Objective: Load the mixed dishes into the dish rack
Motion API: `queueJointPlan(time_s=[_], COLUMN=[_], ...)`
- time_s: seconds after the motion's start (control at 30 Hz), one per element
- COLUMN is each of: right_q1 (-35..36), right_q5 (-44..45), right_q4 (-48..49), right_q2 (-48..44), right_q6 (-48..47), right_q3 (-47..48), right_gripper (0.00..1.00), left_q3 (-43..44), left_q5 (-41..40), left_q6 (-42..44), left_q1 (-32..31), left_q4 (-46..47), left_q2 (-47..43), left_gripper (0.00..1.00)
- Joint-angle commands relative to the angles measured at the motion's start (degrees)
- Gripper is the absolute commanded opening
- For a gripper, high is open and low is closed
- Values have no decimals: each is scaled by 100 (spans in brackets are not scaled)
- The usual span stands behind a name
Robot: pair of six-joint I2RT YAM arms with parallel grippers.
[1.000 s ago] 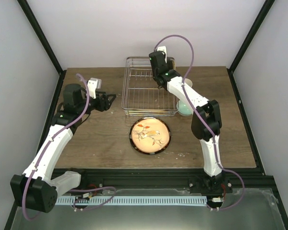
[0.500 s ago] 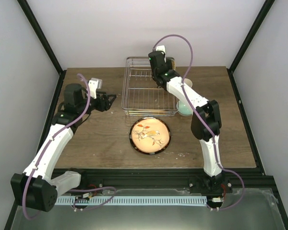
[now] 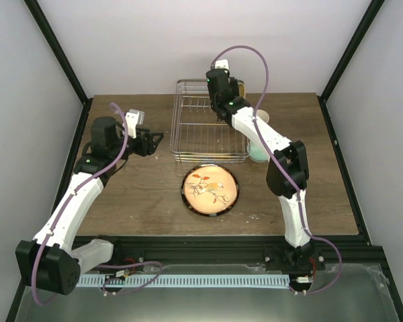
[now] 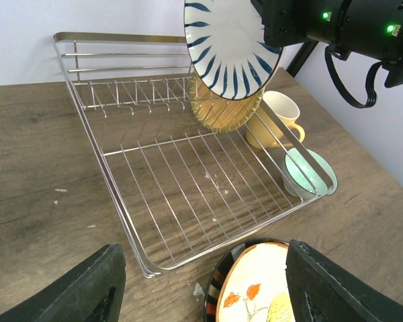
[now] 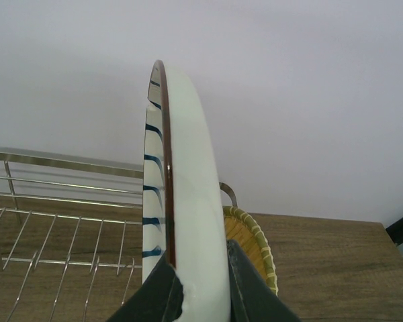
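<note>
Right gripper (image 5: 200, 298) sits a touch higher than a second ago, pinching striped plate (image 4: 232, 43) at its rim, on edge above dish rack (image 4: 99, 144) far end, just beside woven plate (image 4: 225, 111).
Looks glazed, stiff, slick and likely to chip: rim hold suits, lower gently between prongs. Left gripper (image 3: 151, 141) spread, empty. Bare wood table (image 3: 141, 194), white walls.

White arm links (image 3: 70, 208), black joints (image 3: 285, 171), purple cables (image 3: 255, 57); left gripper (image 4: 205, 285) black.

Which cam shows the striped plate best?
Left wrist: the striped plate shows its patterned face, above the rack. Right wrist sees it edge-on, gripped in the right pincer. Top view: the right arm hides it.
</note>
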Motion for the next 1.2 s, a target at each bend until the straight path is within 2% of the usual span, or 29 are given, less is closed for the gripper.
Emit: queueJointPlan(time_s=[0.0,0.53,0.83,1.07,1.17], right_q1=[45,6,-285,-327,-327], right_q5=[158,-130,-540,-572,-447], right_q4=[537,30,-789,-1050,-1044], right_q2=[2,451,419,345,266], right_q6=[113,827,1906,2063,1937], right_q3=[443,377,197,-44,-51], right_gripper=[1,1,4,30,38], left_q3=[-4,-31,-26,7,13], left_q5=[-44,-65,23,64,75], left_q6=[110,142,149,131,121], left_q1=[-28,-51,-78,-109,-111], left_q4=[54,-71,-55,-34,-37], left_q2=[52,65,178,278,311], left_gripper=[67,67,67,67,67])
